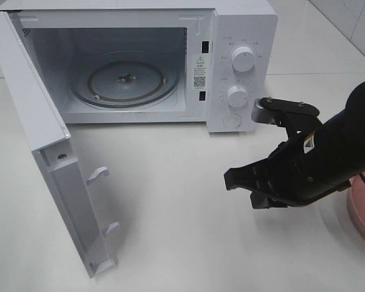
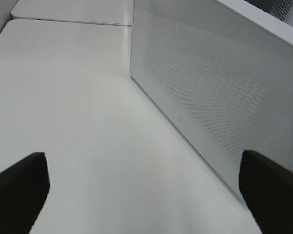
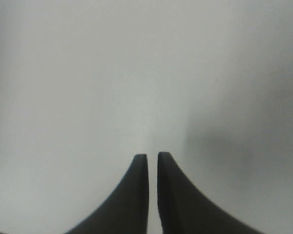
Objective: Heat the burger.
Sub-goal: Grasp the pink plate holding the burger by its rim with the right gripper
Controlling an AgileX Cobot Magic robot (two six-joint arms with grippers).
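The burger is out of view in every frame. My right gripper (image 1: 232, 180) hovers low over the white table, in front of the microwave's control panel (image 1: 240, 67). In the right wrist view its two dark fingers (image 3: 136, 195) stand almost together with only a hairline slit, and my right gripper (image 3: 153, 157) has nothing in it, just bare table beneath. My left gripper (image 2: 146, 195) is open wide and empty, beside the outer perforated face of the microwave door (image 2: 219, 83). It does not show in the high view.
The white microwave (image 1: 255, 24) stands at the back with its door (image 1: 55, 164) swung fully out to the left. Its cavity holds a bare glass turntable (image 1: 125, 82). A pink round plate (image 1: 362, 213) peeks in at the right edge, behind my right arm.
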